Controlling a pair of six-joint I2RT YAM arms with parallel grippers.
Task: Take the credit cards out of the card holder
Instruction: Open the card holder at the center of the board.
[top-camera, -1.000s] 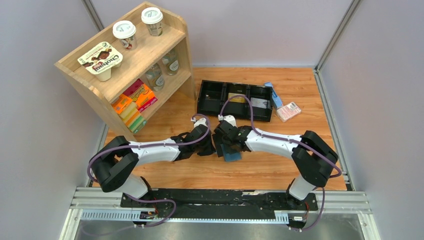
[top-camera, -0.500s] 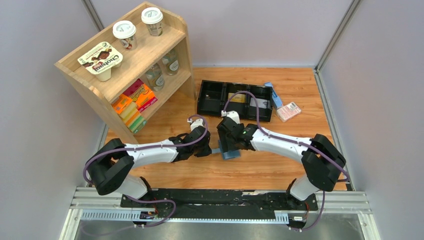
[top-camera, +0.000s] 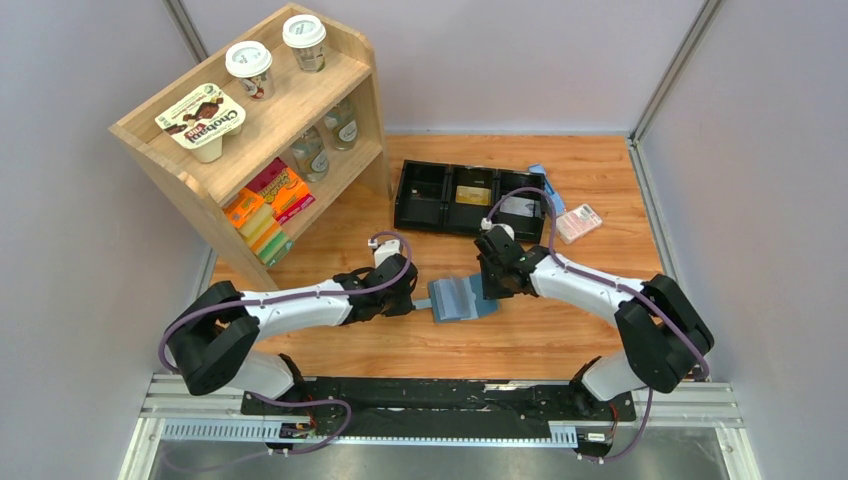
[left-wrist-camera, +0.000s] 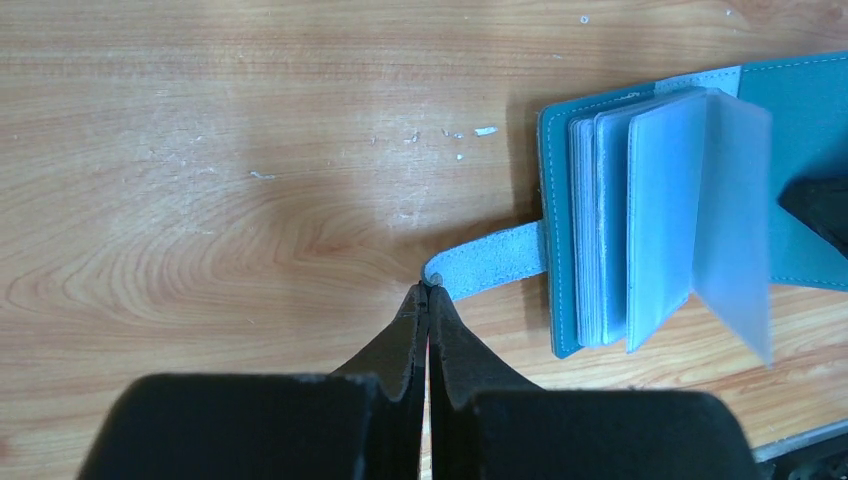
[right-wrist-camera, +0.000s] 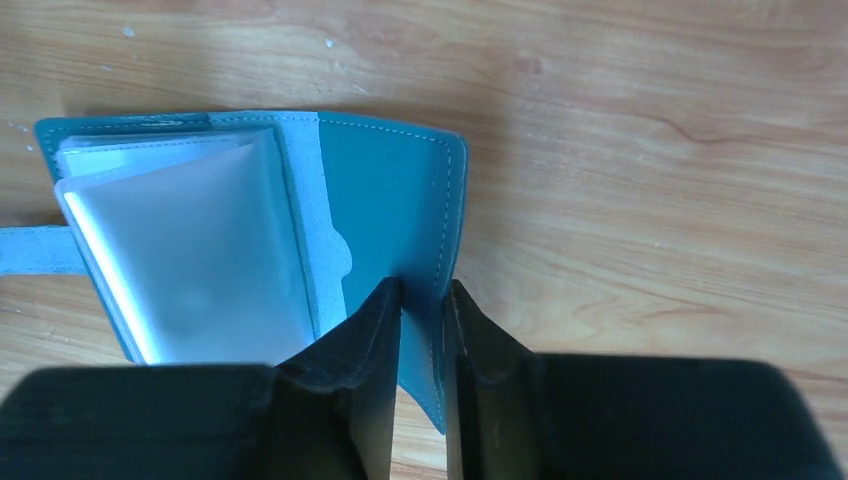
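Observation:
The teal card holder (top-camera: 462, 298) lies open on the wood between my grippers, its frosted plastic sleeves (left-wrist-camera: 660, 215) fanned up. No credit cards show; anything in the sleeves is hidden. My left gripper (top-camera: 418, 297) is shut on the tip of the holder's strap (left-wrist-camera: 490, 268), pinched at the fingertips (left-wrist-camera: 428, 290). My right gripper (right-wrist-camera: 421, 300) is at the holder's right cover (right-wrist-camera: 385, 190). Its jaws stand a narrow gap apart, and the cover's stitched edge runs between them.
A long black three-compartment tray (top-camera: 440, 229) stands behind, with a gold card (top-camera: 473, 194) and a whitish card (top-camera: 519, 207) in it. A pink-white packet (top-camera: 577, 222) lies to its right. A wooden shelf (top-camera: 250, 130) with cups and boxes fills the back left.
My right gripper has moved right, swinging the holder's cover open so that it lies spread flat, and its jaws have narrowed. My left gripper has kept hold of the strap.

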